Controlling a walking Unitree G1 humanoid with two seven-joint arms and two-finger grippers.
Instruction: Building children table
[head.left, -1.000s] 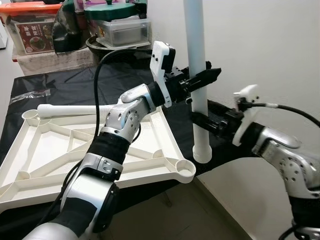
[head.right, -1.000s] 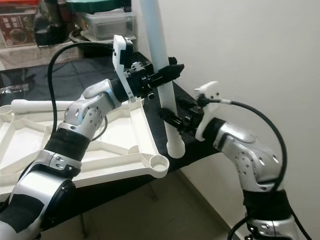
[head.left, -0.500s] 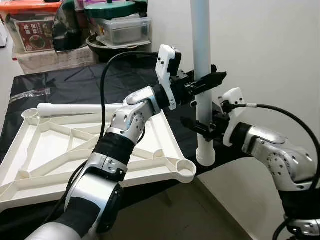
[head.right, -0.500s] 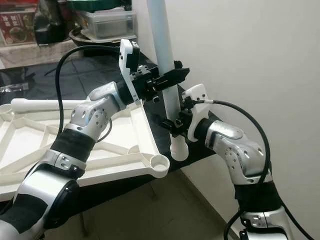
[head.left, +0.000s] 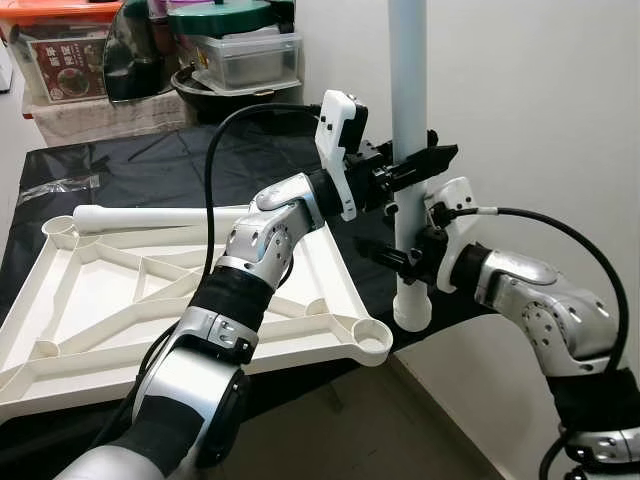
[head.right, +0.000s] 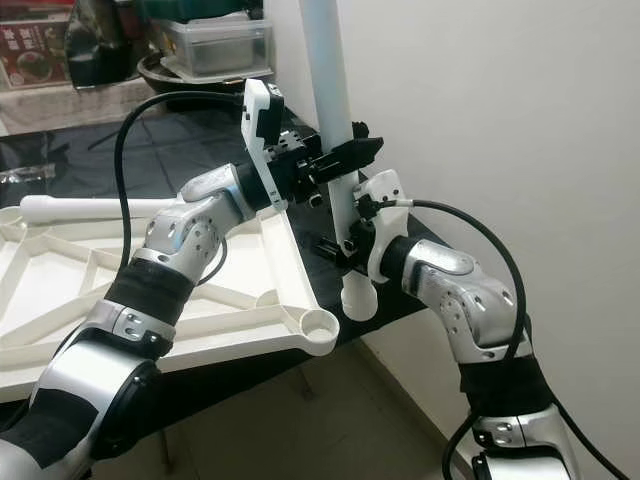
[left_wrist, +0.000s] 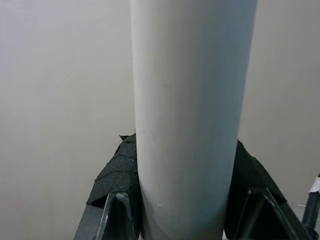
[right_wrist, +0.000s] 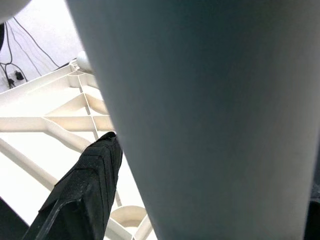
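Note:
A white table leg (head.left: 408, 80) stands upright just past the table's right edge, its lower end hanging beside the tabletop's near corner socket (head.left: 372, 343). My left gripper (head.left: 418, 166) is shut on the leg at mid height. Below it, my right gripper (head.left: 398, 258) is open around the same leg from the right. The white tabletop (head.left: 150, 290) lies upside down on the black cloth, ribs up. A second white leg (head.left: 150, 215) lies flat along its far side. In the wrist views the leg (left_wrist: 190, 125) sits between black fingers (right_wrist: 85, 195).
The black-covered table (head.left: 130, 170) ends at the right close to a white wall (head.left: 540, 100). Boxes, a pot and a plastic container (head.left: 235, 50) crowd the back. Bare floor (head.left: 330, 430) lies below the near corner.
The upright leg has shifted slightly to the right. My right arm has drawn in to the left, bringing its gripper further around the leg under the left gripper.

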